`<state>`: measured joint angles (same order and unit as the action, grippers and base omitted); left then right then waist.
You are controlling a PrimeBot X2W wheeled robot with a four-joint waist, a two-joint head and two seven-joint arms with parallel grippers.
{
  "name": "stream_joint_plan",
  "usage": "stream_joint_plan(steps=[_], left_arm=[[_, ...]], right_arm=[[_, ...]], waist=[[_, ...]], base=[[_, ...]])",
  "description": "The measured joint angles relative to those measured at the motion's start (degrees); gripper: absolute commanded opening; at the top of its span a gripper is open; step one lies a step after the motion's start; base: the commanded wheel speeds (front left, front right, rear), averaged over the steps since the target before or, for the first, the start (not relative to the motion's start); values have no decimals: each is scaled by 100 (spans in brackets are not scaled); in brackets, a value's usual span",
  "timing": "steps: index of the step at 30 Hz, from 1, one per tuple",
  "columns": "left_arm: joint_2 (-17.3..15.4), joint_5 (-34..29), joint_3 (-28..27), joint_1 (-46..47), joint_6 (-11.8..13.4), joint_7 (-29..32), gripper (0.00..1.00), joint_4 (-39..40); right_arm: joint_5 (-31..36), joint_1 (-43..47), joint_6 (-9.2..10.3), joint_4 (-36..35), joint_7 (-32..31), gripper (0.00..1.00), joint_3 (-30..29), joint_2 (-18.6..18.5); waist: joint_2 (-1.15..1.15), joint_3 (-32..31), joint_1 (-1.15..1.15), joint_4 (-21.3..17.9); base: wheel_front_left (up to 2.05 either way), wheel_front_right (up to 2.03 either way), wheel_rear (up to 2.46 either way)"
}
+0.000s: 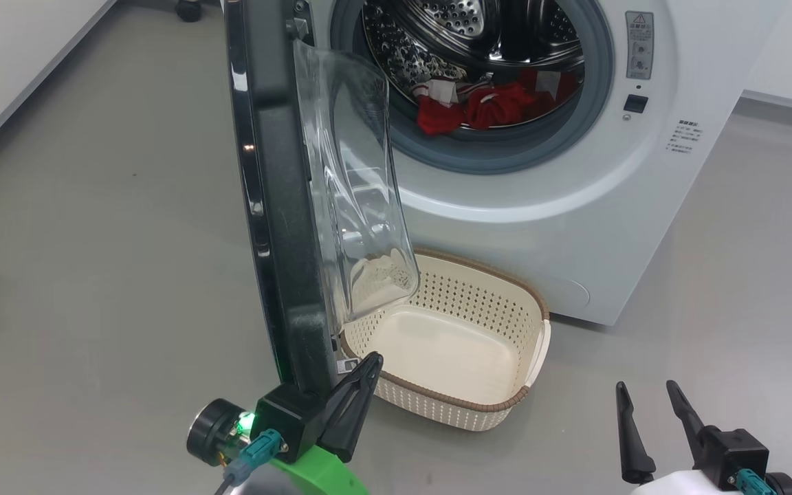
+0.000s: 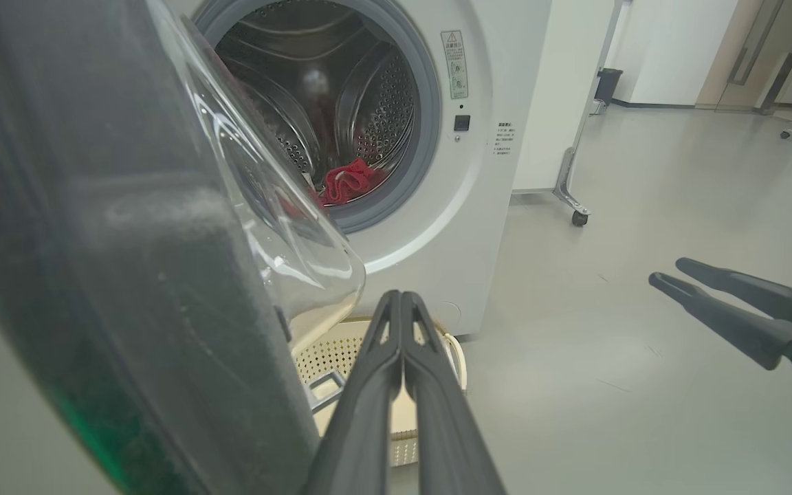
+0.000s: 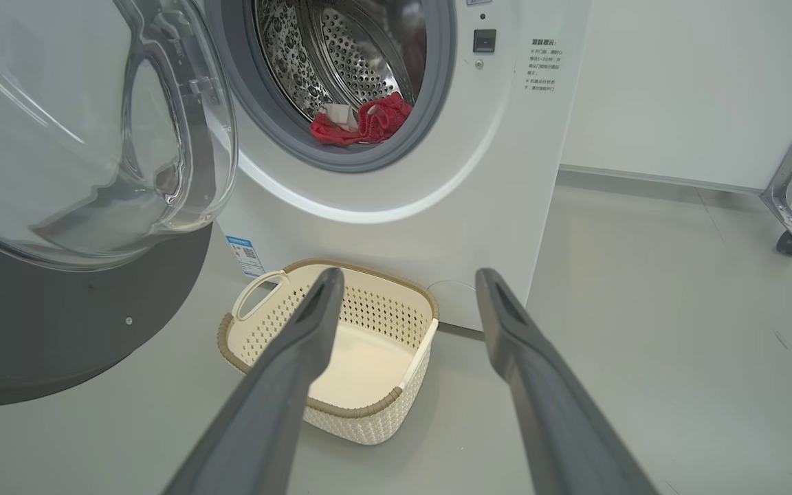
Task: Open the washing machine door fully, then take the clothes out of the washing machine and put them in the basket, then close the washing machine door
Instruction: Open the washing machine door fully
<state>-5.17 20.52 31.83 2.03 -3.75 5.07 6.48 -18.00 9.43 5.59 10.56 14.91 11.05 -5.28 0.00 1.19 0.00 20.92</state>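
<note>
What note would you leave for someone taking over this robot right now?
The left gripper is shut and empty, by the door's lower edge.
The right gripper is open and empty, right of the basket.
The door stands wide open; the clothes lie in the washer's drum; the basket sits empty on the floor before it.
Done: door opened. To do: clothes into basket, then close door.
</note>
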Motion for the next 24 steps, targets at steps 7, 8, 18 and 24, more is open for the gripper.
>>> stream_joint_plan(steps=[7,8,18,24], left_arm=[[-1,-52,-43,1,53,0,0,-208],[-1,-52,-51,1,69,0,0,-236],[-4,-87,-179,7,186,-21,0,-460],[-1,-97,-209,19,244,-70,0,-553]], right_arm=[[0,-5,-45,25,0,100,-15,9],[0,-5,-47,27,0,100,-18,11],[1,-5,-49,53,0,100,-59,29],[10,-5,-68,59,0,100,-70,47]], waist=[[0,-13,0,-7],[0,-14,0,-7],[0,-10,0,-4],[0,0,0,27]], base=[[0,0,0],[0,0,0],[0,0,0],[0,0,0]])
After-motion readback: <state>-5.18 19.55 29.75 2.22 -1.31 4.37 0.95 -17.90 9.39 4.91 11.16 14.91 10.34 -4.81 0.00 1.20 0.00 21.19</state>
